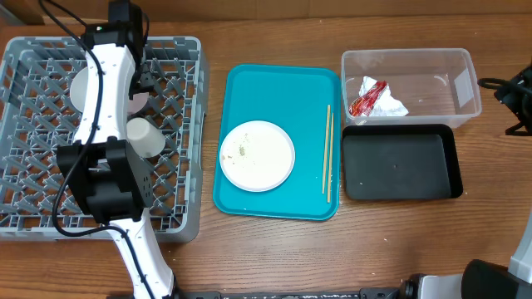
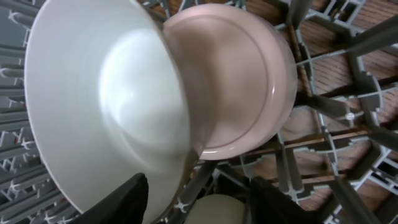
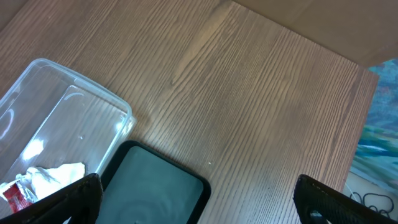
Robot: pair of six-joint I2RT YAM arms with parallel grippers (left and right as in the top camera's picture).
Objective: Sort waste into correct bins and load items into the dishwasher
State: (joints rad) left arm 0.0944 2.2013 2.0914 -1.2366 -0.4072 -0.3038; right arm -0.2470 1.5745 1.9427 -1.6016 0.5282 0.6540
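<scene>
White round glossy bowl (image 2: 106, 106) inside grey lattice plastic dish rack (image 2: 348, 74), overlapping pinkish round bowl (image 2: 242, 81). Left gripper (image 2: 202, 202) fingers part-spread by its rim; cannot tell if gripping. Right gripper (image 3: 199, 199) wide, empty, outside rack. Risk: snagged rim tips bowl, clanks pink one.

Robot lab bench staged as a dish-clearing station.
A wood-grain table (image 1: 274, 257) carries a square grey plastic dish rack (image 1: 193, 124), a teal plastic tray (image 1: 274, 91) and a cabled white robot arm (image 1: 108, 87).
</scene>
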